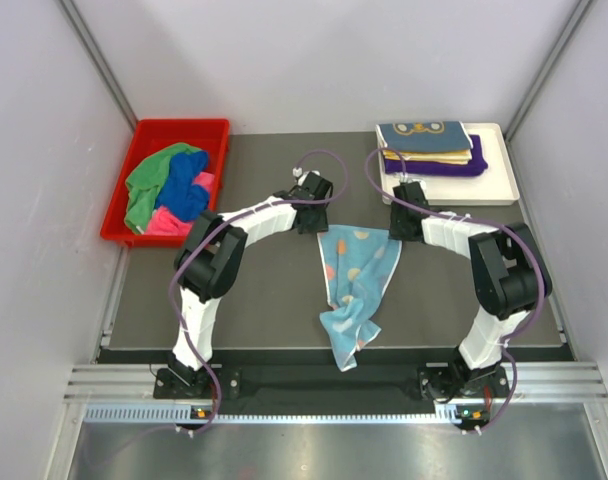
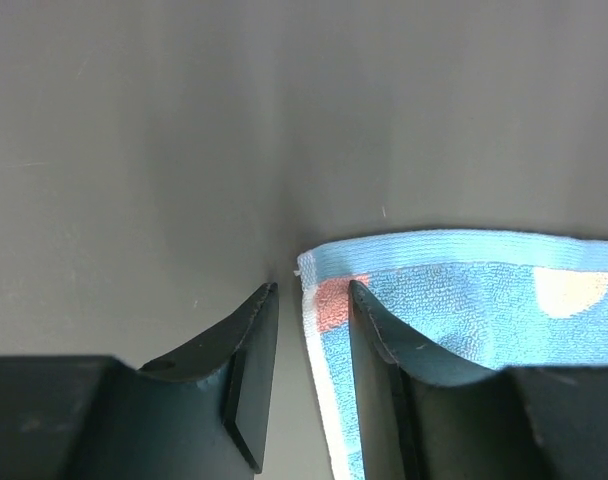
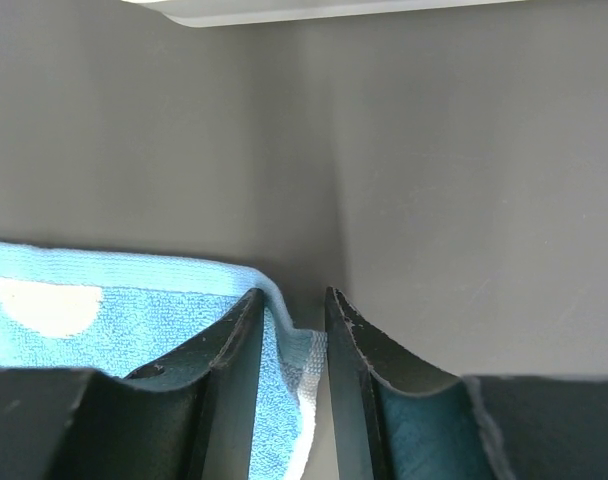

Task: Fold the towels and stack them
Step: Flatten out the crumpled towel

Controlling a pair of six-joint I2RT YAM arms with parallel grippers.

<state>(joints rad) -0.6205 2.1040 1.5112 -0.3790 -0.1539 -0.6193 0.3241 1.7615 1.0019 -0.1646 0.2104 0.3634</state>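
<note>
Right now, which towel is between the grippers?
The light blue dotted towel on the mat, its top corners between the still-open fingers of the left gripper and right gripper. The others are bunched in the red bin or folded on the white tray.

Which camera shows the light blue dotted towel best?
The top external view: the whole light blue dotted towel shows, crumpled toward the near edge. Each wrist view shows only one corner, close up.

Bright, even overhead light throughout, soft shadows (wrist views blur up close)
</note>
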